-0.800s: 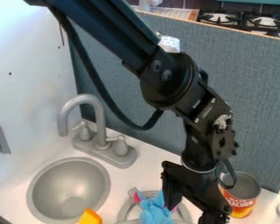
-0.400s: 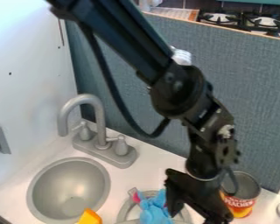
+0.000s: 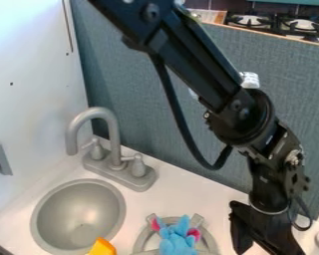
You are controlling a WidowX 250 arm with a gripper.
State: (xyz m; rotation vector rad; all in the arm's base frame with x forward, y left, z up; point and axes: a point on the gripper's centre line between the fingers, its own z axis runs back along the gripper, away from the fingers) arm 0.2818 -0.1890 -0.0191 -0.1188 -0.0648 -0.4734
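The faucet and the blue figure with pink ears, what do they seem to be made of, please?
Faucet: probably plastic or painted metal, satin finish, given its soft, even sheen.
Blue figure: likely plush fabric, matte, judging by its lumpy, shineless surface.

Tool [image 3: 267,233] shifted rightward, farther from blue plush [image 3: 177,241], pink ear [image 3: 194,233] uncovered

No words, numbers, brand names or signs can be read. A small white label [image 3: 250,80] sits on the black robot arm [image 3: 201,67], beside a joint; any marks on it are too small to read.
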